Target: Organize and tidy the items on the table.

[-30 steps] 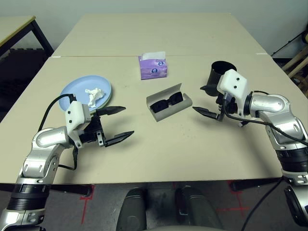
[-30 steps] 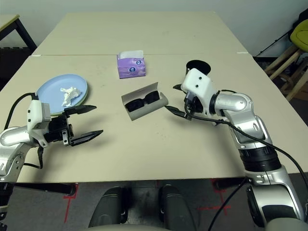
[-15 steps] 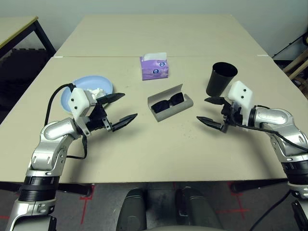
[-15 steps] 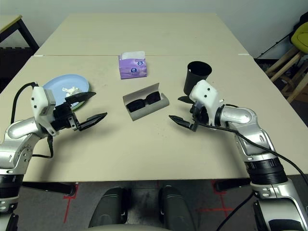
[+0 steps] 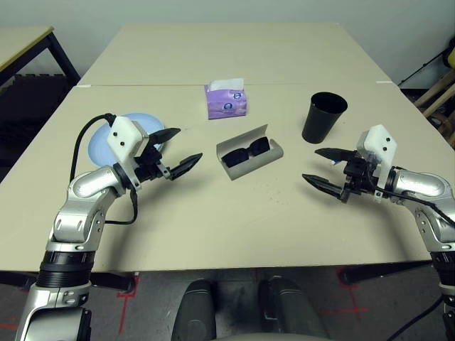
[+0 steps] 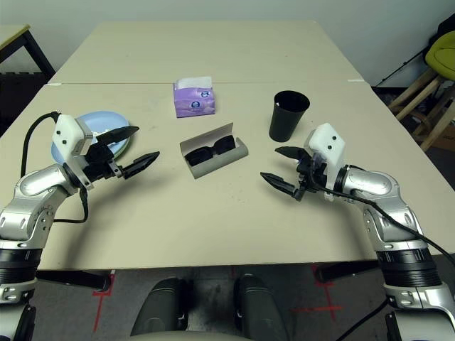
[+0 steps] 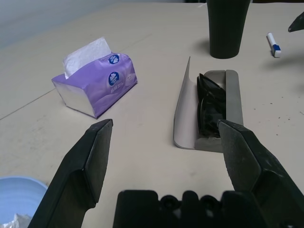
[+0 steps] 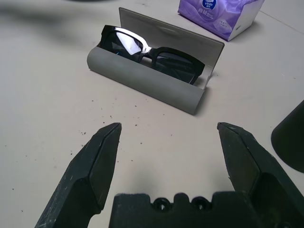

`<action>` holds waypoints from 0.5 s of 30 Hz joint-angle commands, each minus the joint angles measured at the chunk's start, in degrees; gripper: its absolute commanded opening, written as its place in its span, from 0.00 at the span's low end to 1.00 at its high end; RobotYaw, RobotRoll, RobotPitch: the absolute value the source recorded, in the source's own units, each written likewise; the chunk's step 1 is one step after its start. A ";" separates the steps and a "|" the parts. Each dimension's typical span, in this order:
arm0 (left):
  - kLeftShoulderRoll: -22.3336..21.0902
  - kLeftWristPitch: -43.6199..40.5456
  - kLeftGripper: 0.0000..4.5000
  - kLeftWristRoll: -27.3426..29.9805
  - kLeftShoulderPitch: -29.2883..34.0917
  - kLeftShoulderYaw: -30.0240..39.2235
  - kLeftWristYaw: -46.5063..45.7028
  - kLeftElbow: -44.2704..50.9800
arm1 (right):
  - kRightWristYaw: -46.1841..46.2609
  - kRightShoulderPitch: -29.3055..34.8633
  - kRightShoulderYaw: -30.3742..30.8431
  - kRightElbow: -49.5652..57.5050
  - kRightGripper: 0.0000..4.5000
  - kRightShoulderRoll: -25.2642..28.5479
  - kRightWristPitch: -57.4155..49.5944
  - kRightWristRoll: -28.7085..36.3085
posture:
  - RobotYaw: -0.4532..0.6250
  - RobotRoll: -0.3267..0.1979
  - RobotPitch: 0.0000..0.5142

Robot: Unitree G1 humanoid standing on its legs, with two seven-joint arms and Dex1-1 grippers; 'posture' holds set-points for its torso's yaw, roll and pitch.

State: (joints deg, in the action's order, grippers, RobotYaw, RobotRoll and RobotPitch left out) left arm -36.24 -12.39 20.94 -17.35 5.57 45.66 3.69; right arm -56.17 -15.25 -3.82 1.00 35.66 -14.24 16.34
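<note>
An open grey glasses case (image 5: pixel 250 151) lies mid-table with the black sunglasses (image 8: pixel 149 50) inside it. A black cup (image 5: pixel 323 117) stands upright to its right. At the left a light blue plate (image 5: pixel 96 150) holds a crumpled white tissue (image 7: pixel 14 221), partly hidden behind my left gripper (image 5: pixel 186 147). That gripper hovers open and empty beside the plate, pointing at the case. My right gripper (image 5: pixel 313 165) is open and empty too, in front of the cup and right of the case. One white marker pen (image 7: pixel 274 45) lies near the cup.
A purple tissue box (image 5: pixel 227 99) sits behind the case. The beige table (image 5: pixel 234 213) has bare room in front of the case and between the grippers. A second table joins at the back, and wooden chair legs (image 5: pixel 441 92) stand at the far right.
My left gripper rose and swung forward from in front of the plate to beside it. My right gripper drew back from beside the cup toward the table's right front. Both stayed open.
</note>
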 commanded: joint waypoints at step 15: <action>2.52 -6.83 1.00 2.29 1.33 1.57 -3.33 1.91 | -2.22 2.10 -1.00 -7.54 0.99 -1.58 6.91 3.60 | 0.48 0.62 0.08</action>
State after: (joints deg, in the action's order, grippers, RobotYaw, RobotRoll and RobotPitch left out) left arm -33.94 -18.51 22.89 -16.54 6.76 42.48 5.62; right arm -57.17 -14.24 -4.26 -5.65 33.97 -8.07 19.08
